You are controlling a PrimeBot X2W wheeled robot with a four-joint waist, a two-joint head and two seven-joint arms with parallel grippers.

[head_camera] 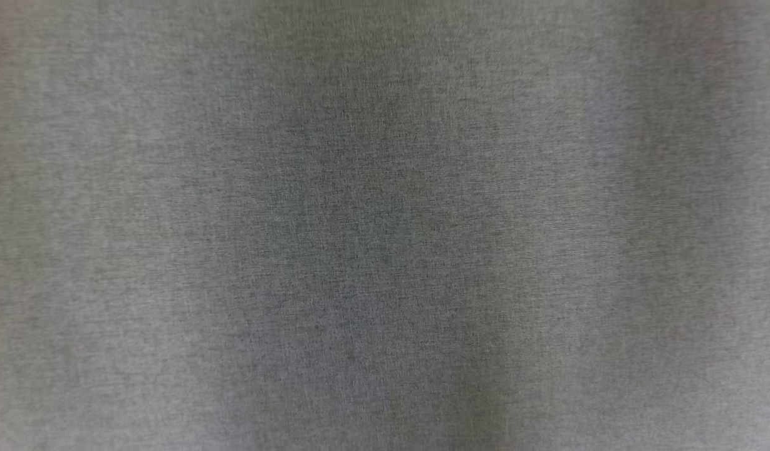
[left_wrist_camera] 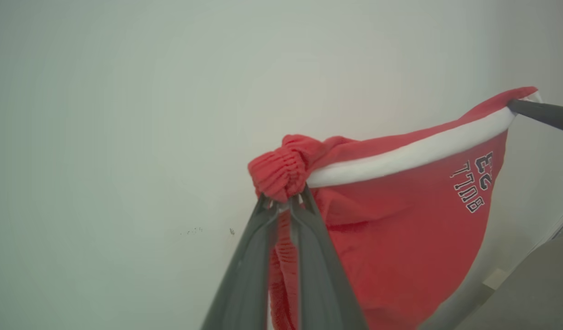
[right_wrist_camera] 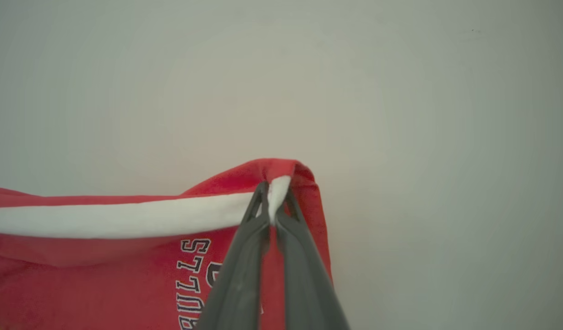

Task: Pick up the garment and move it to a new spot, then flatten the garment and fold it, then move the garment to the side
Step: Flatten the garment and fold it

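Both ends pinched: left gripper (left_wrist_camera: 283, 198) clamps garment (left_wrist_camera: 400, 220) at ribbed end, right gripper (right_wrist_camera: 276, 197) clamps white-striped corner. Spread midair, guessing prep for flattening.

The left hand (left_wrist_camera: 283, 199) is closed tight, its two dark fingers (left_wrist_camera: 249, 266) pinching a bunched, ribbed corner of the red garment (left_wrist_camera: 400, 220). The right hand (right_wrist_camera: 275, 195) is likewise clamped on the white-banded edge, fingers pressed together. The two hands are held well apart, with the cloth stretched between them.
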